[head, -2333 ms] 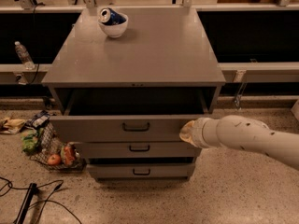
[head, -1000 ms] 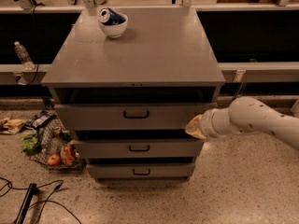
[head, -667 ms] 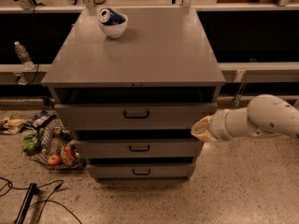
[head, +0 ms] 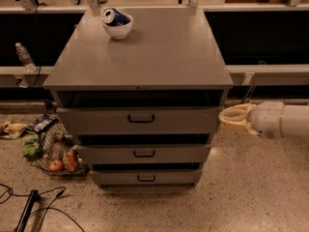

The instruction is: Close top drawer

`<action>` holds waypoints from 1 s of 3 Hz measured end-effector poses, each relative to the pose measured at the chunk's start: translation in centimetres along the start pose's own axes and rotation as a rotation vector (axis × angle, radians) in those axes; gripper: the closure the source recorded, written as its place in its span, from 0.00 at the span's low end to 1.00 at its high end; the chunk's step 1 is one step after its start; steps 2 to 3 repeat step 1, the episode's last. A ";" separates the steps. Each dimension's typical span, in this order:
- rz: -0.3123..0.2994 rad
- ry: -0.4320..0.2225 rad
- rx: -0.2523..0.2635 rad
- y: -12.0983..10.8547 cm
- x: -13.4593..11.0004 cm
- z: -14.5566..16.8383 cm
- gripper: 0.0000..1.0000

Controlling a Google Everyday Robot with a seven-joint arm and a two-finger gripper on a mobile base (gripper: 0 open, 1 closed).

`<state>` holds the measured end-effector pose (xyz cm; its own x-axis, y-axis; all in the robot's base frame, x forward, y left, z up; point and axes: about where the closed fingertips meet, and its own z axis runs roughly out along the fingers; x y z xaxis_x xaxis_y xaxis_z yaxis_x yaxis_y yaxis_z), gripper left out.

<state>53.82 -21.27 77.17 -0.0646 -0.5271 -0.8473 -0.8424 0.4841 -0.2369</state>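
Note:
The top drawer (head: 140,121) is the tallest grey front of the cabinet, with a dark loop handle (head: 141,118) at its centre. Its front sits just under the cabinet top, with a dark gap above it. My gripper (head: 228,118) is at the end of the white arm, to the right of the drawer's right end, just off the cabinet's corner and apart from it.
Two shallower drawers (head: 143,153) lie below. A white bowl with a blue can (head: 117,22) stands on the cabinet top (head: 145,52). A net bag of groceries (head: 53,151) and cables (head: 29,207) lie on the floor at left. A bottle (head: 24,56) stands on the left ledge.
The top drawer has gone from pulled out to pushed back in. My gripper has since drawn away to the right, off the drawer's front.

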 end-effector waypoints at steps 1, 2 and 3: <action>0.062 -0.065 0.056 -0.8 -0.7 -3.2 0.80; 0.062 -0.065 0.056 -0.8 -0.7 -3.2 0.80; 0.062 -0.065 0.056 -0.8 -0.7 -3.2 0.80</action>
